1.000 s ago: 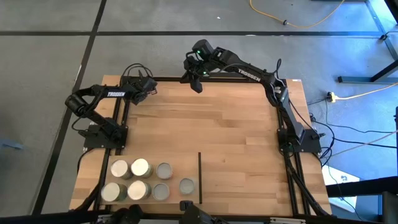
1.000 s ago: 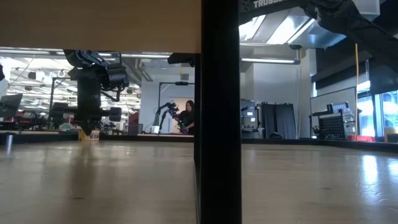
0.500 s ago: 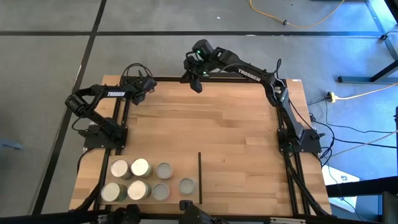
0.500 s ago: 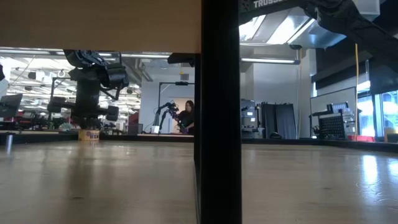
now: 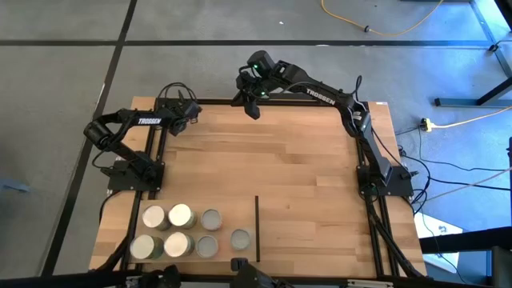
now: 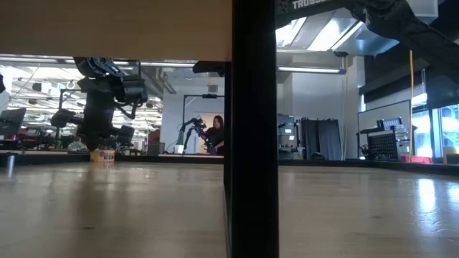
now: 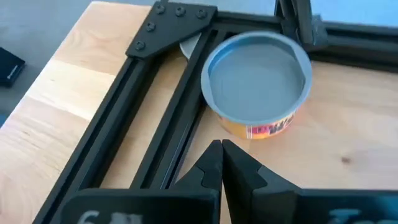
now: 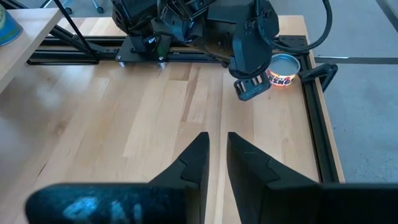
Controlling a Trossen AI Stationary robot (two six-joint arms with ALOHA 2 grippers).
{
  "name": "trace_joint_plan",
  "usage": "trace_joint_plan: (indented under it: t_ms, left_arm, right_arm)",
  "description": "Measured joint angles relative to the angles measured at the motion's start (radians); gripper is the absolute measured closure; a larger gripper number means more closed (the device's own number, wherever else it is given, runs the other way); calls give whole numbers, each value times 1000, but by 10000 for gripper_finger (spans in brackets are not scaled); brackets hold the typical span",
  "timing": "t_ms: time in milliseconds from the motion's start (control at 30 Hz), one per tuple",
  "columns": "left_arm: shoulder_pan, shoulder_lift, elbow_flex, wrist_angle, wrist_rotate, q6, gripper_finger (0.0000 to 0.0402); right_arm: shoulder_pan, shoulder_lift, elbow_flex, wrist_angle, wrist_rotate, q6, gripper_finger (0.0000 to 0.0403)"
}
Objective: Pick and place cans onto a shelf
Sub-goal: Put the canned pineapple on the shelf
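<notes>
1. At the near-left corner of the table (image 5: 280, 160), seven cans (image 5: 181, 232) stand upright in a tight cluster. Four with cream-white tops form a square on the left. Three with grey metal tops stand to their right, the rightmost one a little apart.
2. Just right of that rightmost can, a thin black strip (image 5: 258, 228) runs from near to far. The shelf (image 5: 316, 232) is the raised board to the strip's left, under the seven cans, near the table's near edge and well apart from both grippers.
3. At the far-left corner, the left gripper (image 5: 194, 112) hangs low over the wood with its fingers (image 7: 211, 163) pressed together, gripping nothing. Just beyond its tips stands a lone can (image 7: 258, 84) with a grey metal top and a yellowish label, close against the corner of the black frame (image 7: 174, 93).
4. At the middle of the far edge, the right gripper (image 5: 252, 108) hovers above the table. Its fingers (image 8: 198, 158) are a narrow gap apart, with nothing between them.
5. Farthest off, in the room beyond the table, a person (image 6: 217, 133) is at another dark arm.
</notes>
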Motion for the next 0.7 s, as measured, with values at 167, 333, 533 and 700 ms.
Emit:
trace_joint_plan:
  t_ms: [167,333,533,700]
  left_arm:
    - [0,0,0,-9,63,36,402]
    - [0,0,0,-37,141,70,402]
    - [-14,-9,0,-34,282,81,402]
    - [-62,-78,0,-34,354,100,402]
  right_arm:
    - [0,0,0,-7,-1,0,344]
    - [0,0,0,-7,-1,-2,344]
    - [0,0,0,-7,-1,-6,344]
    - [0,0,7,-14,0,-8,344]
